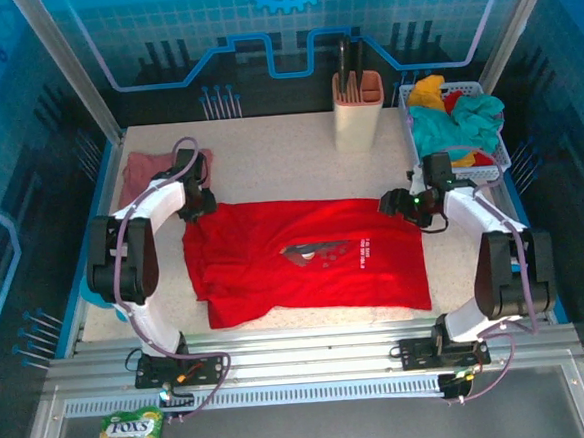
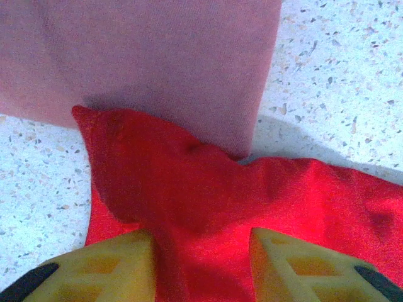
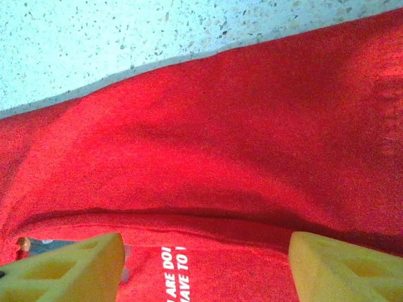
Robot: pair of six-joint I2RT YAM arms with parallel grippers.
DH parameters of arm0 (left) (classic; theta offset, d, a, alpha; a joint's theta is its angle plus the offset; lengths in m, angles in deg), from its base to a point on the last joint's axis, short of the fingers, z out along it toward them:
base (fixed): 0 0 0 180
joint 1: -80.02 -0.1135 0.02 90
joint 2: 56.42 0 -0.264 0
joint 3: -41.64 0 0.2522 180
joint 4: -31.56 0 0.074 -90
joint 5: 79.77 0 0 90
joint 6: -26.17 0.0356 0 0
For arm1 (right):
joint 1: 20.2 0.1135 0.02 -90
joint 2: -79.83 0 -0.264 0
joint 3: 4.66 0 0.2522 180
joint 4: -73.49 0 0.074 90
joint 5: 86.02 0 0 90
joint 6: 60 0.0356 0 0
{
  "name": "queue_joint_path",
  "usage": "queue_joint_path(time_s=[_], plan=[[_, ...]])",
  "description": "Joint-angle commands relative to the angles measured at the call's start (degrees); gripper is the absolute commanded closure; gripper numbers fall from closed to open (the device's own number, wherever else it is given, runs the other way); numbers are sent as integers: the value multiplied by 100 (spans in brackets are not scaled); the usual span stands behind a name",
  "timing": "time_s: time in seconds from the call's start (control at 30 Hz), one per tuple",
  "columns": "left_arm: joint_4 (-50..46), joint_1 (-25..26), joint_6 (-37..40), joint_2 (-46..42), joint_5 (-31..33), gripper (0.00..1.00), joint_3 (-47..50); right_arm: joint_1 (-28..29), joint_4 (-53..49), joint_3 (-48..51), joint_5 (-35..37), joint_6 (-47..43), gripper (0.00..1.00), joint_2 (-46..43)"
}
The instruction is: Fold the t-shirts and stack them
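Both grippers at the red t-shirt (image 1: 314, 252)
The left gripper (image 2: 201, 236) straddles its bunched sleeve, jaws partly apart, pinching or not cannot be told; the pink t-shirt (image 2: 157, 56) lies just beyond; the right gripper (image 3: 206, 242) hangs spread wide over red cloth; speckled table (image 1: 267, 151) beneath, blue walls (image 1: 24, 117) around.

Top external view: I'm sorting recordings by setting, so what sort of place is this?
Likely a lab robot cell: arms bolted to an aluminium rail, blue backdrop panels, a red t-shirt on a speckled table.
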Motion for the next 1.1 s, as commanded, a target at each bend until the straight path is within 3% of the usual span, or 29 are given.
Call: queue_joint_path(time_s=[0.0, 0.07, 0.2, 0.33, 0.97, 1.07], plan=[[43, -65, 59, 145, 47, 62, -115, -51, 172, -180, -170, 21, 30, 238], [132, -65, 16, 146, -2, 67, -54, -45, 173, -220, -186, 11, 30, 360], [138, -82, -56, 80, 88, 86, -139, -40, 112, -248, -181, 49, 31, 591], [-36, -168, -26, 101, 81, 100, -415, -50, 71, -81, -16, 108, 32, 639], [-169, -496, 410, 729, 29, 100, -1435, -647, 68, 41, 235, 283, 39, 1117], [-311, -504, 426, 822, 262, 85, -1525, -685, 86, 49, 248, 285, 39, 1131]])
